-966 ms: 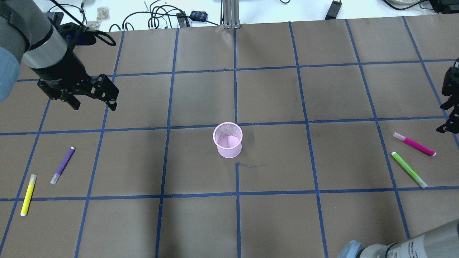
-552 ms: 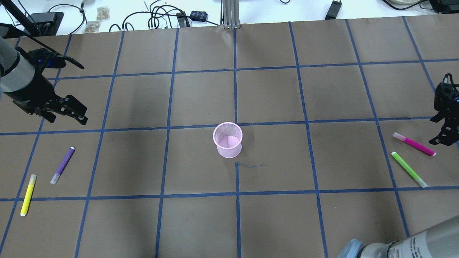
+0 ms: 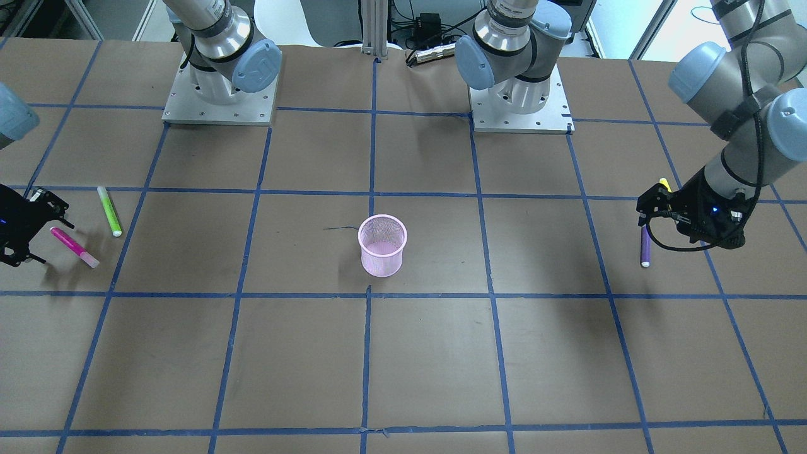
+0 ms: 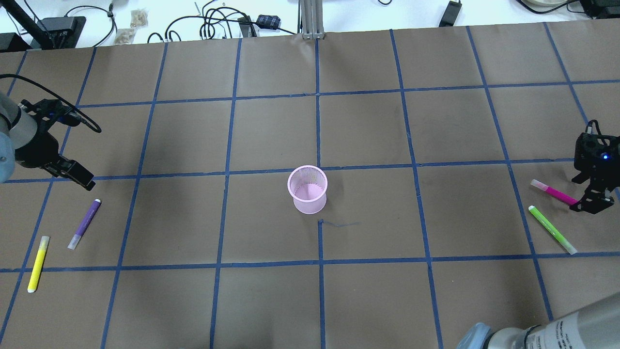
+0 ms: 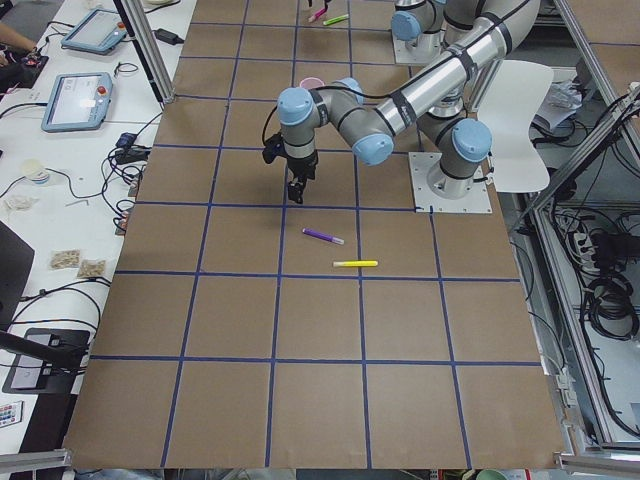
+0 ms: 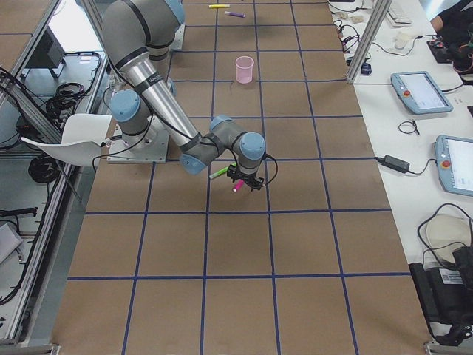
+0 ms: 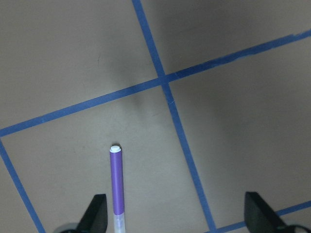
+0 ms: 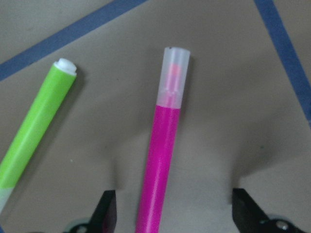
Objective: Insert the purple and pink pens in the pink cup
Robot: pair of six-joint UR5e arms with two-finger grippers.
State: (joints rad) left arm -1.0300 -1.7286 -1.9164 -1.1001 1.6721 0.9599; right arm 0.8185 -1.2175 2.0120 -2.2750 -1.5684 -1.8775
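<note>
**Right wrist view, closest in.** Right gripper [image 8: 176, 213] is spread wide with nothing held. Its jaws stand at the bottom corners of the frame. The pink pen [image 8: 163, 160] lies flat between them, slightly frame-left of centre, clear cap pointing up-frame. The green pen [image 8: 36, 126] lies close at frame-left, outside the jaws.

**Left wrist view.** Left gripper [image 7: 177, 216] is also wide open and empty. The purple pen [image 7: 115, 187] lies flat at lower left of the frame, just inside the frame-left jaw and well off centre.

**Overhead.** We note both arms have come down and closed in over the last second.
- The left gripper was large and high in the upper left. It now sits small at the left edge, just above the purple pen's white-tipped end.
- The right gripper has slid down the right edge and now hides the pink pen's lower end.
- Pens and cup have not shifted.

The pink cup [image 4: 308, 189] stands upright at frame centre on the table [image 4: 368, 300], well apart from both pens. We see nothing in it. The yellow pen [image 4: 38, 264] lies at lower left.

**Our reading.** Only the right approach is nearly done and grasping comes next. Neither pen is lifted, so the task is barely begun. The right gripper looks ready to close. The left probably needs a sideways shift to centre its pen. The risk on the right is catching the neighbouring green pen.

**Far edge, top of frame.** A power brick [image 4: 453, 7] lies beyond the table.
</note>
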